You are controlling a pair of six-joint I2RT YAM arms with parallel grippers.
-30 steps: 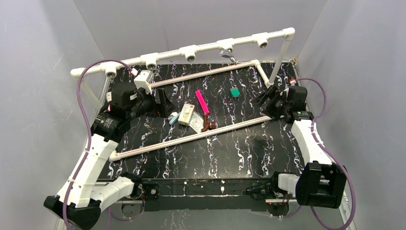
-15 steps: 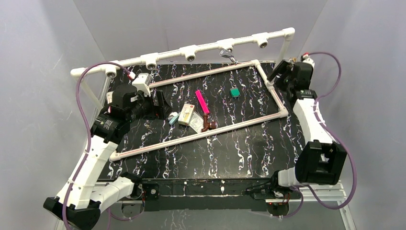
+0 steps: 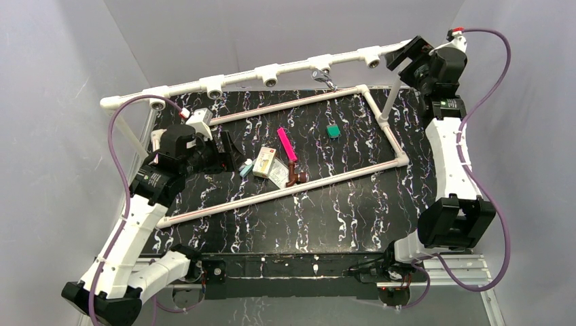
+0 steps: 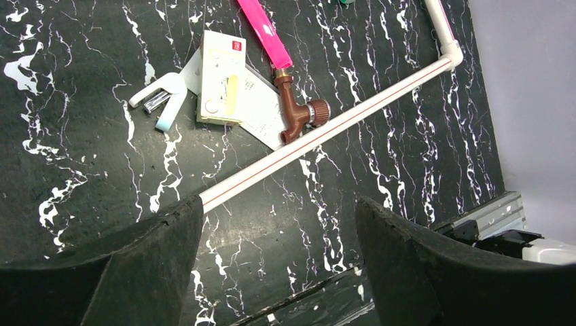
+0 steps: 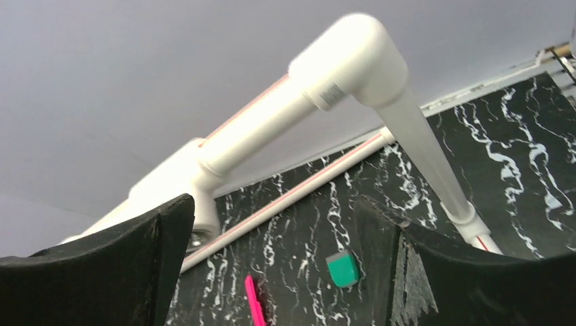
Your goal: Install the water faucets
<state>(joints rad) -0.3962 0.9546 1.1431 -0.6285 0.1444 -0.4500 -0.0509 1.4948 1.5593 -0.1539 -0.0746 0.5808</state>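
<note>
The right tool [image 3: 407, 54] has risen from the desk's [image 3: 339, 210] right edge to the pipe frame's [image 3: 292, 68] top right corner.

Overhead: there are two faucets. The silver faucet [image 3: 325, 79] is on the frame's top rail, and the brown faucet [image 3: 295, 176] lies inside the frame just beside its near pipe. The top rail has five sockets [image 3: 214, 86].

Left wrist: the left tool [image 4: 278, 210] is spread over open desk.

Right wrist: the right tool is spread before the corner elbow [image 5: 353, 54].
</note>
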